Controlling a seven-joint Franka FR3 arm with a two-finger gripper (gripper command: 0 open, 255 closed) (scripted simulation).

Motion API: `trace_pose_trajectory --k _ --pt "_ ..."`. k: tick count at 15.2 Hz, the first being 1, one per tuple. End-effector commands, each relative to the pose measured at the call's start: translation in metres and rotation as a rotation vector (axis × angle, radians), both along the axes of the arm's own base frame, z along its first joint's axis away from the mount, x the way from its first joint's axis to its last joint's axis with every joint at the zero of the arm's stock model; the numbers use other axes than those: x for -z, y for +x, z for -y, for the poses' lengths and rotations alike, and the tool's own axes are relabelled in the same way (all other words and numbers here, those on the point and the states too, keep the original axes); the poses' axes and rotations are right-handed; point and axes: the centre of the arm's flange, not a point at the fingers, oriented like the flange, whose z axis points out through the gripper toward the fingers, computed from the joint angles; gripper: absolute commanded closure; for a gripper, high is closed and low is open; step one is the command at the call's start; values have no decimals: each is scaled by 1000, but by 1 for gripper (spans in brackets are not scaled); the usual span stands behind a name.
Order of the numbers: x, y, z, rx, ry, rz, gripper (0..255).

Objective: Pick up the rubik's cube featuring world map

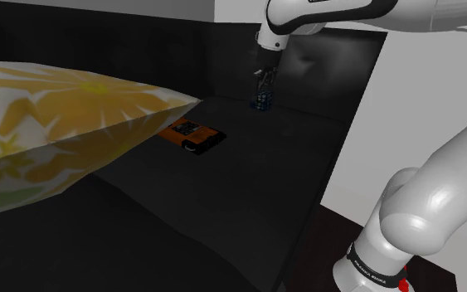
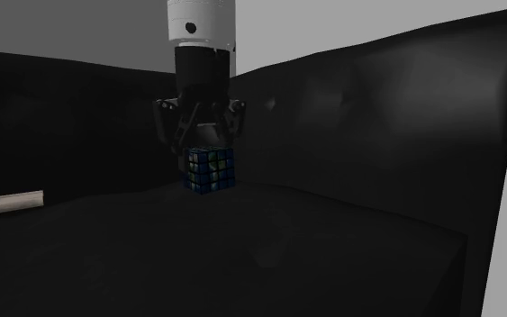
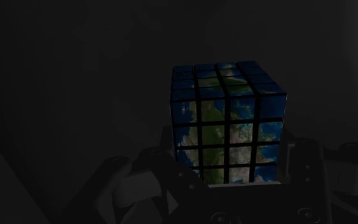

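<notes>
The world-map cube [image 3: 228, 124] sits directly under the claw [image 2: 208, 149], on the dark sofa seat [image 2: 242, 252]. A hold on its upper part alone could let it twist or slip out when lifted. The claw straddles the cube's top, but whether it presses the sides cannot be told. Well away from the claw lies an orange gadget [image 1: 192, 135], and farther still a flowered pillow [image 1: 49, 133].

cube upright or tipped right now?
Upright. The cube sits square on the dark cushion, top face level, directly beneath the tool.
</notes>
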Motion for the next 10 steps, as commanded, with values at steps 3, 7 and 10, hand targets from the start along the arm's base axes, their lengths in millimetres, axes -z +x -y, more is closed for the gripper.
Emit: trace_pose_trajectory --k 3,7,10 --pt "-22 1 0 0 0 0 255" --pt "-43 1 0 0 0 0 255" --pt "-49 1 0 0 0 0 255"
